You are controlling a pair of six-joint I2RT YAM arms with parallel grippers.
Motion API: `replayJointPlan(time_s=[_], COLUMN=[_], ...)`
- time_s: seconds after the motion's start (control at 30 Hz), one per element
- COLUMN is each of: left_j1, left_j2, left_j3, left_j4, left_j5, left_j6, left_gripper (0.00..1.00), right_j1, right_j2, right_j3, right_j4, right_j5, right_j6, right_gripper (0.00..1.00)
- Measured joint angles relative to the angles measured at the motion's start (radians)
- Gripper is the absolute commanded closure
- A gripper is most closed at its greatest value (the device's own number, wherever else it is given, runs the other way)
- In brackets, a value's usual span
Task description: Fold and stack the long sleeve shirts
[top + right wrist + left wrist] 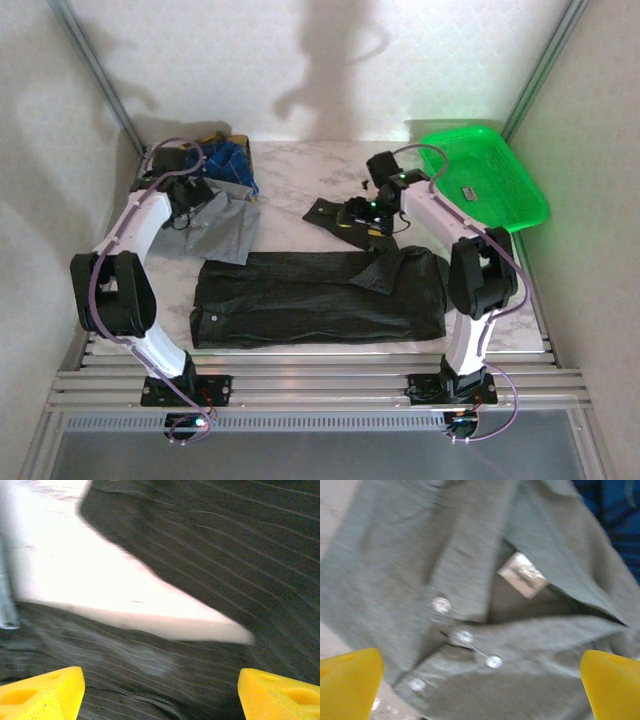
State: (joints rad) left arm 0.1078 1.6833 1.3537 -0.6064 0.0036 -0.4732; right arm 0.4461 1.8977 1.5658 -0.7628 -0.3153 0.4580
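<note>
Top external: dark shirt [320, 298] lies left-right, sleeve [322, 213] probably just under wide-open right gripper [160, 690]; left gripper [481, 686], also wide, over grey shirt [225, 228].

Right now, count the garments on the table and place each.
3: dark striped shirt front centre, grey shirt under the left gripper, blue plaid cloth far left; more may hide beneath.

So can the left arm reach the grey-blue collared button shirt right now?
Probably yes: the left gripper hangs open close above the collar of the grey-blue collared button shirt, with nothing between them.
</note>
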Motion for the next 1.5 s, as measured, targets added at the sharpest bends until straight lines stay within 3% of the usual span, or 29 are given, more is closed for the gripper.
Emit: replayJointPlan(time_s=[0.17,0.27,0.73,0.93,1.03,1.1,1.17,1.23,1.3,1.43,1.5], left_j1=[0.225,0.308,0.365,0.383,0.382,0.382,0.380,0.378,0.377,0.378,0.378], left_j2=[0.027,0.074,0.262,0.330,0.353,0.362,0.368,0.369,0.369,0.359,0.340], left_j3=[-0.027,-0.027,-0.016,-0.016,-0.015,-0.015,-0.014,-0.014,-0.014,-0.015,-0.015], left_j4=[0.084,0.132,0.313,0.356,0.371,0.379,0.383,0.385,0.386,0.385,0.379], left_j5=[0.174,0.235,0.426,0.529,0.585,0.619,0.649,0.668,0.684,0.708,0.711], left_j6=[0.070,0.114,0.302,0.340,0.345,0.344,0.343,0.340,0.335,0.309,0.298], left_gripper=[0.01,0.00,0.01,0.09,0.18,0.33,0.52,0.65,0.74,0.98,1.00], right_j1=[0.086,0.136,0.283,0.300,0.308,0.310,0.312,0.317,0.322,0.329,0.329], right_j2=[0.157,0.269,0.736,0.849,0.899,0.915,0.930,0.946,0.959,0.957,0.949], right_j3=[0.161,0.286,0.795,0.969,1.023,1.045,1.054,1.054,1.054,1.054,1.054], right_j4=[0.133,0.192,0.251,0.264,0.306,0.329,0.368,0.391,0.397,0.415,0.423], right_j5=[-0.116,-0.165,-0.238,-0.234,-0.235,-0.236,-0.239,-0.243,-0.246,-0.250,-0.254], right_j6=[0.018,0.035,0.137,0.213,0.264,0.298,0.335,0.365,0.388,0.428,0.440], right_gripper=[0.19,0.18,0.19,0.20,0.22,0.27,0.44,0.64,0.79,0.96,0.99])
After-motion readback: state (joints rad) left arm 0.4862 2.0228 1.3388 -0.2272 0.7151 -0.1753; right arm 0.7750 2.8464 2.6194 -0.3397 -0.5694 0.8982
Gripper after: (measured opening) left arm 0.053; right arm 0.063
